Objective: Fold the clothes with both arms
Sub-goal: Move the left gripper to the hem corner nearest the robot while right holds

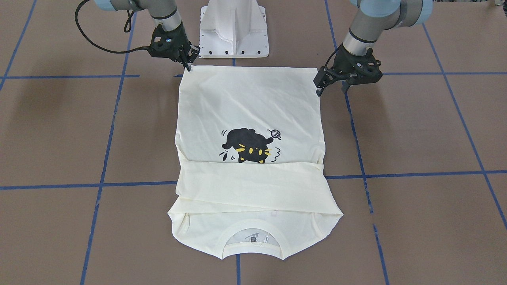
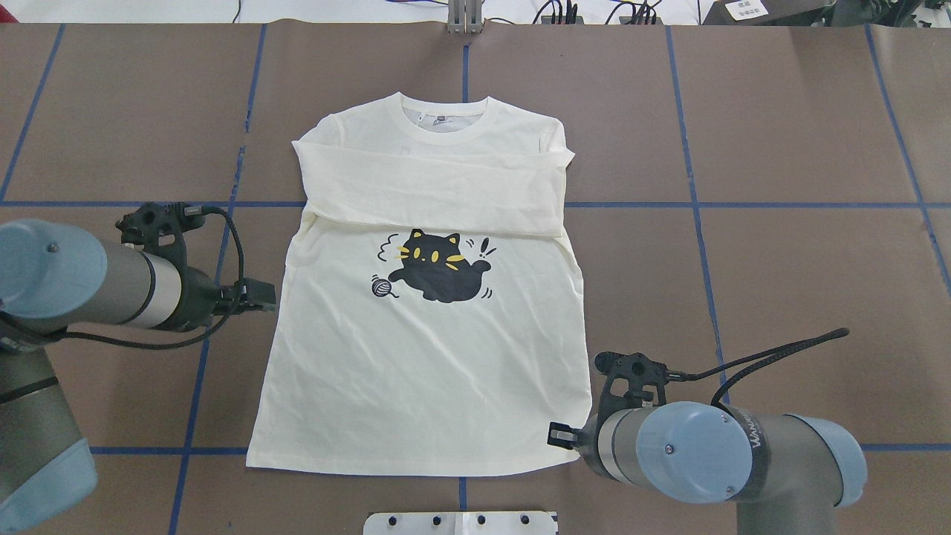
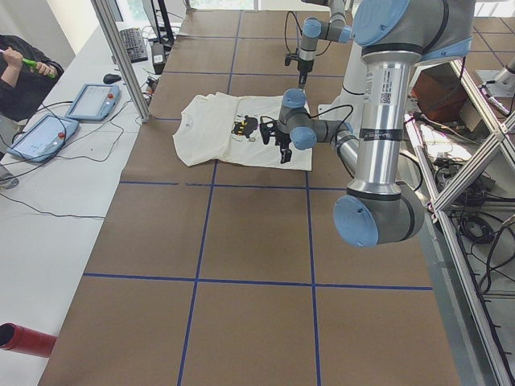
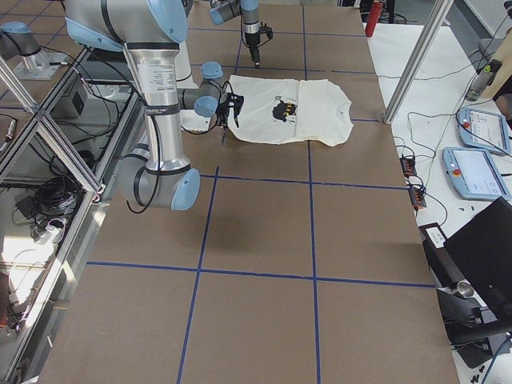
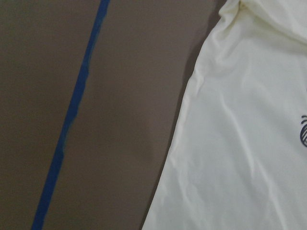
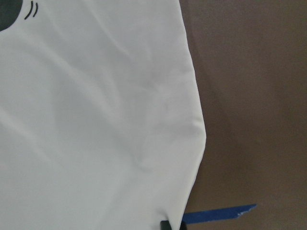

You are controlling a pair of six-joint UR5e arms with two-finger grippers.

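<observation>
Reaching down beside the T-shirt [image 1: 249, 103], left arm's [image 1: 361, 38] jaws gape; right arm's [image 1: 168, 16] grip the cloth.

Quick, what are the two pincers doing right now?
Left pincer: open, empty, beside the shirt.
Right pincer: at the shirt's corner; closed, holding it.

Six views sharing one T-shirt [image 2: 423, 371]

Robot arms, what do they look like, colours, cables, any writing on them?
Both are grey-and-silver tubes with light blue joint caps: left arm, right arm. Each ends in a black two-finger gripper (left gripper, right gripper), with a black cable looping off the wrist. The right arm carries small lettering I cannot read.
</observation>
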